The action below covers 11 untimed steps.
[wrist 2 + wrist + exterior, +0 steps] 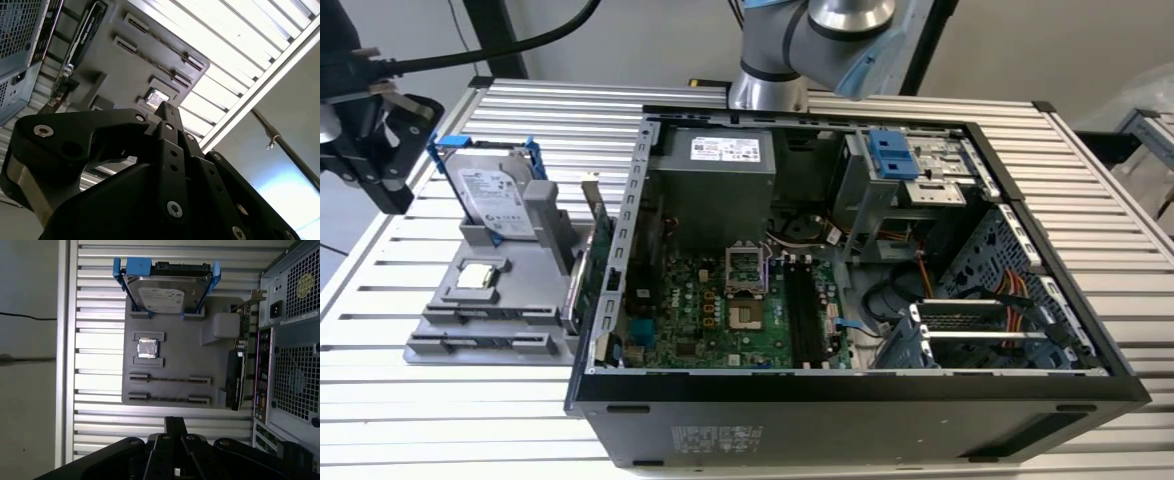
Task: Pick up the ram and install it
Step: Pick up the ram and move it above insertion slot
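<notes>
Tabletop: slatted metal. An open computer case is carried on it, with a grey parts tray set just beside the case, on the exterior view's left.

Arm: seen rising behind the case in the exterior view.

Case: the motherboard is exposed. No stick can be made out standing in its long black slots, so they are judged unfilled.

Tray: a hard drive in a blue carrier is stood at one end. An expansion card is stood upright along the edge next to the case.

Gripper: held over the tabletop just off the tray edge farthest from the hard drive, and apart from every part. The jaws are seen pressed together with nothing between them.

Ram: taken to be the thin strip seated on edge between the end clips of the long holder nearest the gripper. A like holder lies beside it; whether that one is filled cannot be told.

Processor chip: seated in its square pocket, between the holders and the hard drive.

Progress, as judged: nothing has been grasped. Both the pick and the seating in a slot are left to be done.
</notes>
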Each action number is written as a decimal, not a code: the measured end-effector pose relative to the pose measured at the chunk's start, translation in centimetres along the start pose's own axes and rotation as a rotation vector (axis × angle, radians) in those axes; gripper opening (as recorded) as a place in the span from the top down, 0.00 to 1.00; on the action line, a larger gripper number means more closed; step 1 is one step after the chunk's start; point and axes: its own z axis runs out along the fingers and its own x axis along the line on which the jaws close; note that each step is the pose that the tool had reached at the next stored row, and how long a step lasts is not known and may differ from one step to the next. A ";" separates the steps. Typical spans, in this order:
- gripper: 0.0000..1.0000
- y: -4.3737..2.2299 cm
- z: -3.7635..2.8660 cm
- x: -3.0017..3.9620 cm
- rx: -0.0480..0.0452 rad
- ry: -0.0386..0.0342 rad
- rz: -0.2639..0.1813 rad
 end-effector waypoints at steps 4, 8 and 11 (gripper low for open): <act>1.00 0.00 0.00 0.00 0.0005 0.0009 -0.022; 1.00 0.00 0.00 0.00 0.0012 0.0021 -0.050; 1.00 0.00 0.00 0.00 0.0018 0.0031 -0.075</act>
